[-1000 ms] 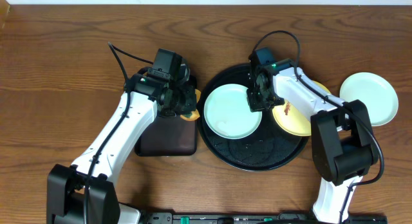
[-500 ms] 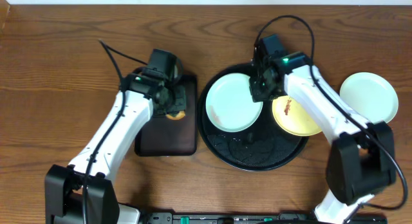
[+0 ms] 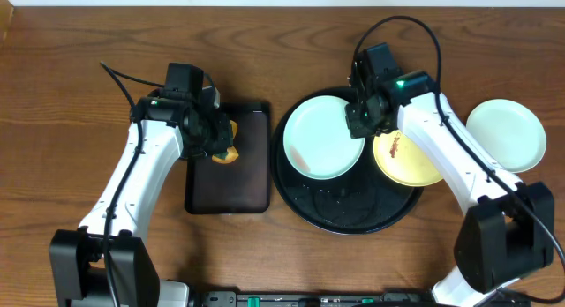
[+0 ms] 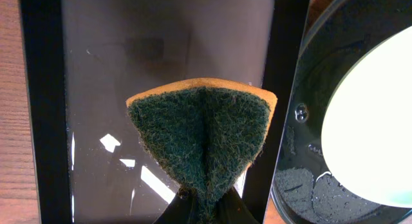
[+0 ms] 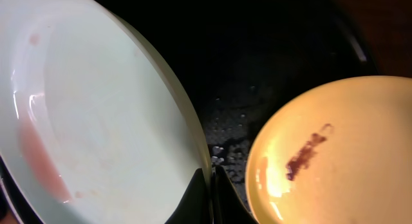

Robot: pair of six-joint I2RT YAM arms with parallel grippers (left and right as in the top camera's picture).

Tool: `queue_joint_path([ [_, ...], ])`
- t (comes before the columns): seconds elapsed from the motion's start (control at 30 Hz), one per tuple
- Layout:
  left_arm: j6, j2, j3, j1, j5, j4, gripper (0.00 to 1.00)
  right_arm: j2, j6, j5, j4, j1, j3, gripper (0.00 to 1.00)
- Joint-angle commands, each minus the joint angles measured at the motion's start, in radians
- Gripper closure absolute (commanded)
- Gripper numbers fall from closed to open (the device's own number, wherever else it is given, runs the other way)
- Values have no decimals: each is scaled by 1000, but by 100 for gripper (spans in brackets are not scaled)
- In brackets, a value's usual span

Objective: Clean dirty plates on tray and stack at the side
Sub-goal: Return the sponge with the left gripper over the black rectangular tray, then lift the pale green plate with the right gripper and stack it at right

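The left gripper (image 4: 205, 210) is squeezed tight on a sponge (image 4: 203, 130), with the rough green side facing the camera and the orange side behind. A second ago it was right by the rim of the round black tray (image 3: 353, 217). Now it has swung away to the left and hangs over the small black tray (image 3: 252, 194). The right gripper (image 5: 209, 185) is pinched shut on the rim of a mint plate (image 5: 96, 121) and has pulled it a little toward the back of the round tray. That edge is lifted off the tray. The plate has a pink smear, so to me it needs more scrubbing, and the sponge is now far from it. The yellow plate (image 5: 322, 147) lies just beside it on the same tray, with a brown smear. The two plate edges are close, so there is little room there. A second mint plate (image 3: 505, 135) sits on the table (image 3: 88, 69) at the right, with bare wood around it for stacking.
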State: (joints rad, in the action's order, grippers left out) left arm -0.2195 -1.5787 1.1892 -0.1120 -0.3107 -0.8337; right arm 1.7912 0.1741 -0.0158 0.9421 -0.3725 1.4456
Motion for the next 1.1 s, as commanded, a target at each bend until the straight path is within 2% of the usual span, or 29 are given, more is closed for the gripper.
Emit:
queue_joint_path([
  [0.0,25,-2,6,4,-23,-7,91,-43,-12,-85,0,-2,17,99],
  [0.27,29,-1,7,4,-22,-11,91,-84,-14,-122,2,-22,17,99],
  [0.5,29,-2,6,4,-22,-12,91,-95,-13,-340,3,-67,17,99],
  [0.67,28,-2,6,4,-22,-11,91,-95,-11,-584,-4,-157,17,99],
  [0.9,28,-2,6,4,-22,-11,91,-95,5,-1094,18,-415,17,99],
  [1.07,29,-2,6,4,-22,-11,90,-95,43,-1361,16,-578,17,99],
])
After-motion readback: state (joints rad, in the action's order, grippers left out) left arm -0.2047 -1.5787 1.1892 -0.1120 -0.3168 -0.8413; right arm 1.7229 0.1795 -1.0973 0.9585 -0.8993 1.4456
